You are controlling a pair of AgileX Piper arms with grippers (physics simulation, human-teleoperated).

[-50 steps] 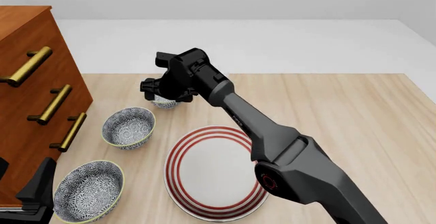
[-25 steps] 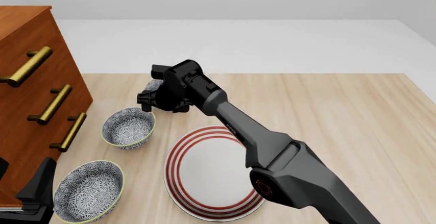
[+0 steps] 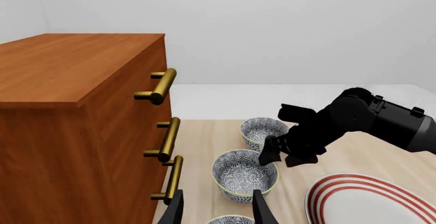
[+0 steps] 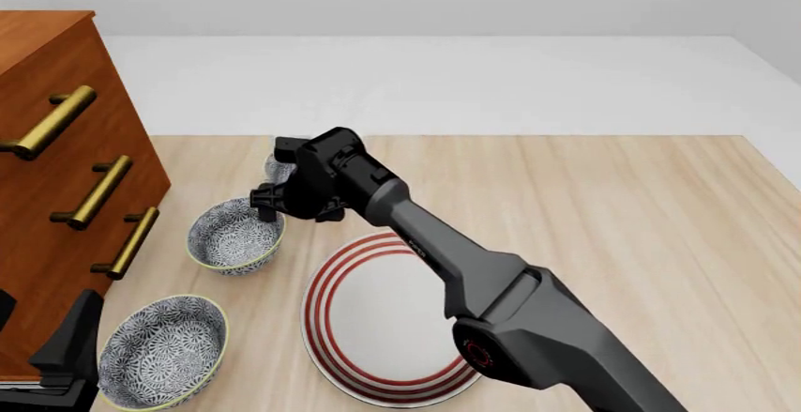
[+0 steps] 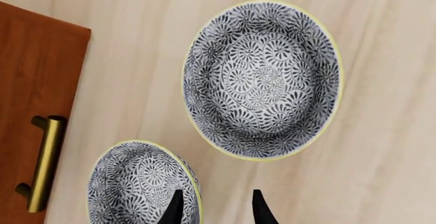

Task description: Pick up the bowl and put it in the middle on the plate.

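Left gripper (image 3: 219, 211): parked by the chest of drawers (image 4: 63, 130), fingers apart, empty.

Right gripper (image 5: 218, 208): fingers apart, holding nothing, poised over the bowl (image 4: 235, 235). Seen in the right wrist view with one fingertip over the bowl's inside and the other over bare table (image 4: 601, 206), apparently straddling the wall on the side away from the drawers. Height above the rim unclear.

Risks, left to right:
- Descent off line: likely to land a finger on the rim and tip or shove the bowl toward the drawers.
- Pinch on one wall only: liable to let so deep a bowl tilt or slip during the lift.
- Smaller patterned bowl (image 4: 278, 163), just behind this gripper and partly hidden: open to a knock from the wrist.
- Plate (image 4: 394, 318), right of and nearer than this gripper, apart from the bowl: off-centre release likely to leave the bowl on the red rings.

Bowl: directly below this gripper, slightly left, upright, mouth up. Oval, so with a long axis and a preferred heading.
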